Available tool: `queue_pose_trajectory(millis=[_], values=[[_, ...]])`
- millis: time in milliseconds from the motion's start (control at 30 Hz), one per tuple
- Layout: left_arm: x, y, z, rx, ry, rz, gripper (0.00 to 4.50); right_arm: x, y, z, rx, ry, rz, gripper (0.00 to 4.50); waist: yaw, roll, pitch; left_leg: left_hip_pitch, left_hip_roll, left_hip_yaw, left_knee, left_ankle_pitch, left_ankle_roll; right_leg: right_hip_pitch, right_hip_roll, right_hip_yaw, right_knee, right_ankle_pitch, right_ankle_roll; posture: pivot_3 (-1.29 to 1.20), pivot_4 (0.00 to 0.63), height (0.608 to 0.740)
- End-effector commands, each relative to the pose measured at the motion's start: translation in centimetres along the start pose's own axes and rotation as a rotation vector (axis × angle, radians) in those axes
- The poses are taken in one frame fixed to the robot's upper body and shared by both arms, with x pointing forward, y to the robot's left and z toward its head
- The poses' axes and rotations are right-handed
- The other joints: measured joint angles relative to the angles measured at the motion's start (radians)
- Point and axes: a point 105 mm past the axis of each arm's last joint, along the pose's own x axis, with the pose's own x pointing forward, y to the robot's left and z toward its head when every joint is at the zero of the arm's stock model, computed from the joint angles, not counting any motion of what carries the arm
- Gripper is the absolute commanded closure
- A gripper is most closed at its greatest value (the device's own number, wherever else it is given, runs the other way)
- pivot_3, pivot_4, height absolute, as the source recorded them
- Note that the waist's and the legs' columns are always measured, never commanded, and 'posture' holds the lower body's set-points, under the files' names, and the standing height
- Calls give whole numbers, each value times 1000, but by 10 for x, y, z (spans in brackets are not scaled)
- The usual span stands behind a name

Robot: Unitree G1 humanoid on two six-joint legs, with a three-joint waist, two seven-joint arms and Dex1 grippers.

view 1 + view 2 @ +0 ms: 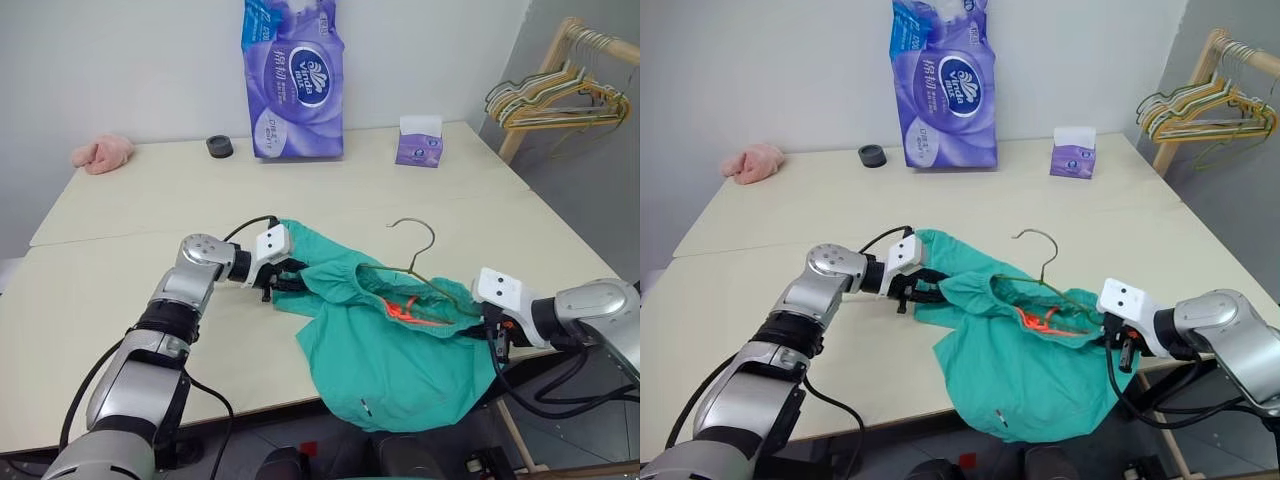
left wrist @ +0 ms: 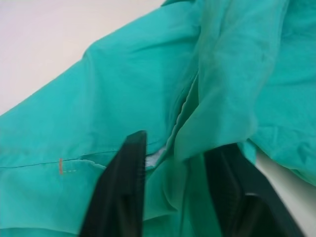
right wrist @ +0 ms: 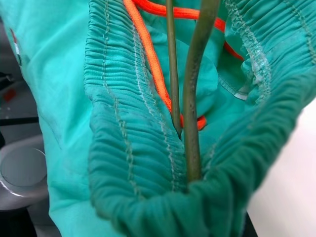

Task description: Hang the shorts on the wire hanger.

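We have the shorts spread over the front edge of the counter, one leg drooping past it. The hanger lies partly inside the waistband, hook pointing away from the edge. Our right hand, at the shorts' right end, looks pinched together on waistband and wire, though the cloth hides its fingers. Our left hand, at the shorts' left end, has its fingers apart with a fold of cloth between them. With that grip slack, we judge the loose side could slump, drag the wire out of the waistband, or slide the shorts off the counter.
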Motion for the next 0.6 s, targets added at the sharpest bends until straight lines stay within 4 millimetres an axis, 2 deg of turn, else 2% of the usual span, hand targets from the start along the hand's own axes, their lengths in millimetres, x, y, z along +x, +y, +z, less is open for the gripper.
queue_pose_trajectory(millis=[33, 167, 300, 467, 600], values=[[-16, 23, 21, -6, -126, 155, 2155, -12, -2, 15, 2, -66, -39, 4500, 0, 0, 0, 0, 0, 0, 0, 0, 0, 0, 0, 0, 0, 0, 0, -218, 47, 740], [-29, 33, 28, -84, -198, 232, 2155, -17, 1, 12, 114, -101, -55, 4500, 1, 0, 0, 0, 0, 0, 0, 0, 0, 0, 0, 0, 0, 0, 0, -217, 49, 740], [-37, 32, 38, -149, -256, 247, 2155, -29, 5, 7, 365, -193, -112, 4500, 4, -1, 0, -1, 0, -1, 0, 0, 0, 0, -1, -1, 1, 0, 0, -223, 63, 740], [-12, 5, 65, -135, -294, 124, 2155, -40, 15, -3, 567, -250, -174, 4500, 5, 0, 0, -1, 0, -2, 0, 0, 0, 0, -2, -1, 1, 0, 0, -253, 82, 740], [18, -25, 89, -69, -283, -6, 2155, -56, 10, -24, 720, -293, -345, 4500, 5, 0, 0, -1, -1, -1, 0, 0, 0, 0, -2, -1, 1, 0, 0, -290, 94, 740]])
